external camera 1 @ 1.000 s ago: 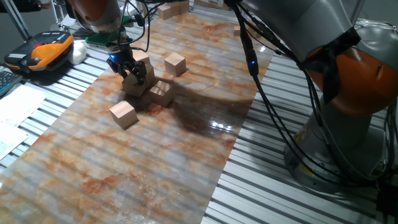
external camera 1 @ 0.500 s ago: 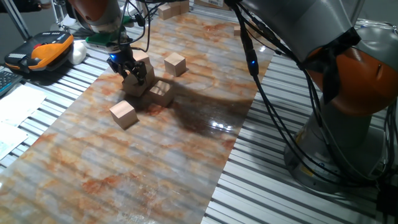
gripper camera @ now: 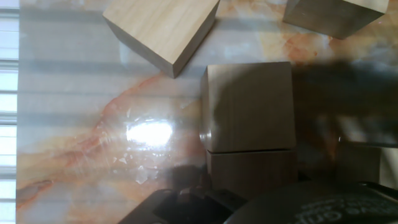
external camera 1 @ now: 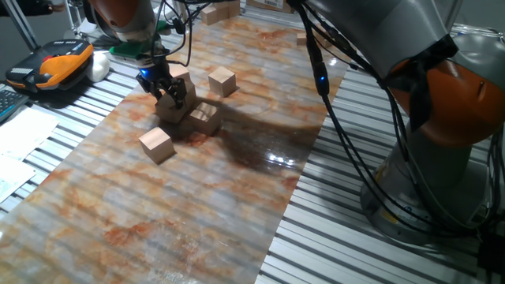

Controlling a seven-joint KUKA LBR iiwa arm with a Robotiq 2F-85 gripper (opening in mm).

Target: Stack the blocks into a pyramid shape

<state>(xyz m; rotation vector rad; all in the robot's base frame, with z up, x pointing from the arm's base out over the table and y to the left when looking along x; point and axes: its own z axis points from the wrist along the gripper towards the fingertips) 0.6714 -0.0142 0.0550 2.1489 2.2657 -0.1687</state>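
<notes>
My gripper stands at the back left of the marbled mat, its fingers straddling a tan block and shut on it. That block rests on the mat. A second block touches it on the right, and one more sits just behind it. Two loose blocks lie apart: one further back, one nearer the front. In the hand view the shadowed block fills the centre, with a loose block at upper left and another at upper right. My fingertips are hidden there.
The marbled mat lies on a slatted metal table. An orange and black device sits at the left edge. Small wooden pieces are heaped at the far back. The arm's base and cables stand on the right.
</notes>
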